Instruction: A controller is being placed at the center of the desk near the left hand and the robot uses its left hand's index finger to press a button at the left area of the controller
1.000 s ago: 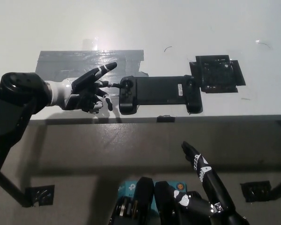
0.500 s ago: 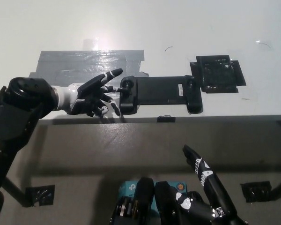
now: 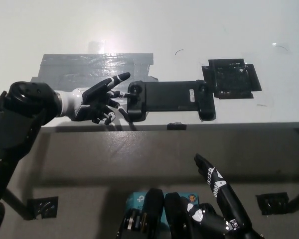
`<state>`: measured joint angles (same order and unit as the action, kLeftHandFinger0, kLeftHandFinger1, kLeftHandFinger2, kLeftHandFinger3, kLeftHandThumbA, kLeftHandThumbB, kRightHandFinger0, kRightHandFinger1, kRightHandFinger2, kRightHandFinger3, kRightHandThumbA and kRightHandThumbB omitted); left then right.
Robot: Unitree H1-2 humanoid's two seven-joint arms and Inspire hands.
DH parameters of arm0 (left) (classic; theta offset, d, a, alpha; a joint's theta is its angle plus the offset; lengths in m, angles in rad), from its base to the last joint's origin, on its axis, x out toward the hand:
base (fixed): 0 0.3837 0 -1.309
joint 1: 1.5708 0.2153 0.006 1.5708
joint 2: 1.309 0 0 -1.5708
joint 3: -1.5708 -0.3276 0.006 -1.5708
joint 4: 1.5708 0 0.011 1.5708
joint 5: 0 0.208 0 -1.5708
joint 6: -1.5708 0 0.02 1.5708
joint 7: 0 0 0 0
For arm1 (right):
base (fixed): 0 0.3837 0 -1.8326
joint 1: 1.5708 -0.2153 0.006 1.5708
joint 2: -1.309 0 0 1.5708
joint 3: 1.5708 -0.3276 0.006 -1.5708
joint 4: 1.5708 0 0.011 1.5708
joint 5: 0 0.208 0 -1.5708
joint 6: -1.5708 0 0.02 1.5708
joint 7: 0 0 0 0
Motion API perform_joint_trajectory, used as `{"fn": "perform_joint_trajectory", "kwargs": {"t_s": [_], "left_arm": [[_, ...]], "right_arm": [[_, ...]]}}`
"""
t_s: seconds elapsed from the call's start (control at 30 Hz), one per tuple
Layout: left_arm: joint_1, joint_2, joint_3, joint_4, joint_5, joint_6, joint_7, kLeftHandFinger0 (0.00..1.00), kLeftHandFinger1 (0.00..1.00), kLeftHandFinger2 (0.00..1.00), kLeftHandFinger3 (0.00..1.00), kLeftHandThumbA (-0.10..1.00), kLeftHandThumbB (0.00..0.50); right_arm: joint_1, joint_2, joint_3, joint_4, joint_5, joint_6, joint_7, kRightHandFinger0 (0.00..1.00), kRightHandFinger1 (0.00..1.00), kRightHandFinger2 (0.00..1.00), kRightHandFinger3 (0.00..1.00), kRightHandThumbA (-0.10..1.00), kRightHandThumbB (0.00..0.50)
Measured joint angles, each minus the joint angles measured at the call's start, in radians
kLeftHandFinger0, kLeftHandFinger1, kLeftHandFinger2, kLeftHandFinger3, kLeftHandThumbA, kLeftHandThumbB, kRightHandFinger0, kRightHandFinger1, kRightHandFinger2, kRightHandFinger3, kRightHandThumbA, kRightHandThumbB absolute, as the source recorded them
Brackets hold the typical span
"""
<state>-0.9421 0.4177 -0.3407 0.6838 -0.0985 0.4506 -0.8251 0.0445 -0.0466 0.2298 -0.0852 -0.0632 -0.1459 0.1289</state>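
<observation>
We count one long black plastic game controller (image 3: 169, 99) lying flat on the white desk (image 3: 189, 30), near its front edge, long axis running from nine to three o'clock. Our white left hand (image 3: 97, 102) holds nothing, fingers spread, one fingertip at the controller's nine o'clock end. Our black right hand (image 3: 222, 199) rests low at five o'clock, fingers extended, empty.

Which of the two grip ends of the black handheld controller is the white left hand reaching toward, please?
The end at picture left, carrying the round thumbstick; the white left hand is right beside it, while the other end lies by the black square pad.
</observation>
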Motion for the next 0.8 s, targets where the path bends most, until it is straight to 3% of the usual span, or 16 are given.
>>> {"fn": "perform_joint_trajectory", "kwargs": {"t_s": [0.07,0.13,0.2,0.23,0.3,0.47,0.5,0.57,0.63,0.7,0.8], "left_arm": [[0.000,0.000,0.000,-0.002,0.003,0.002,-0.001,0.00,0.18,0.52,1.00,1.00,0.479],[0.000,0.000,-0.004,-0.004,0.005,0.002,-0.002,0.02,0.22,0.57,1.00,1.00,0.456],[0.000,0.003,-0.019,-0.019,0.013,0.002,-0.003,0.00,0.15,0.52,1.00,1.00,0.425],[-0.002,0.006,-0.033,-0.026,0.018,0.001,-0.005,0.00,0.12,0.47,1.00,1.00,0.436],[-0.007,0.010,-0.052,-0.029,0.025,0.000,-0.009,0.04,0.19,0.56,1.00,1.00,0.484],[-0.045,0.037,-0.150,-0.044,0.059,-0.007,-0.022,0.00,0.22,0.60,1.00,1.00,0.488],[-0.051,0.041,-0.166,-0.047,0.065,-0.008,-0.024,0.02,0.24,0.65,1.00,1.00,0.497],[-0.070,0.062,-0.228,-0.071,0.087,-0.010,-0.028,0.00,0.22,0.62,1.00,1.00,0.480],[-0.079,0.075,-0.263,-0.091,0.102,-0.012,-0.028,0.08,0.24,0.61,1.00,1.00,0.471],[-0.084,0.089,-0.290,-0.112,0.116,-0.014,-0.028,0.01,0.19,0.54,1.00,1.00,0.496],[-0.085,0.092,-0.297,-0.121,0.122,-0.016,-0.028,0.00,0.13,0.53,1.00,1.00,0.495]], "right_arm": [[0.000,0.000,0.000,0.000,0.000,0.001,0.000,1.00,1.00,1.00,1.00,0.64,0.189],[-0.002,0.000,0.000,0.000,0.000,0.001,0.000,1.00,1.00,1.00,1.00,0.64,0.189],[-0.003,0.000,0.000,0.000,0.000,0.001,0.000,1.00,1.00,1.00,1.00,0.64,0.193],[-0.004,0.000,0.000,0.000,0.000,0.001,0.000,1.00,1.00,1.00,1.00,0.64,0.202],[-0.005,0.001,0.000,0.000,0.000,0.001,0.000,1.00,1.00,1.00,1.00,0.64,0.206],[-0.007,0.003,-0.001,0.000,0.000,0.001,0.000,1.00,1.00,1.00,1.00,0.65,0.213],[-0.008,0.003,-0.002,0.000,0.000,0.001,0.000,1.00,1.00,1.00,1.00,0.65,0.215],[-0.010,0.003,-0.002,0.000,0.000,0.002,0.000,1.00,1.00,1.00,1.00,0.65,0.215],[-0.013,0.003,-0.002,0.000,0.000,0.002,0.000,1.00,1.00,1.00,1.00,0.64,0.213],[-0.019,0.003,-0.002,0.000,0.000,0.002,0.000,1.00,1.00,1.00,1.00,0.64,0.214],[-0.024,0.003,-0.003,0.000,0.000,0.002,0.000,1.00,1.00,1.00,1.00,0.63,0.212]]}}
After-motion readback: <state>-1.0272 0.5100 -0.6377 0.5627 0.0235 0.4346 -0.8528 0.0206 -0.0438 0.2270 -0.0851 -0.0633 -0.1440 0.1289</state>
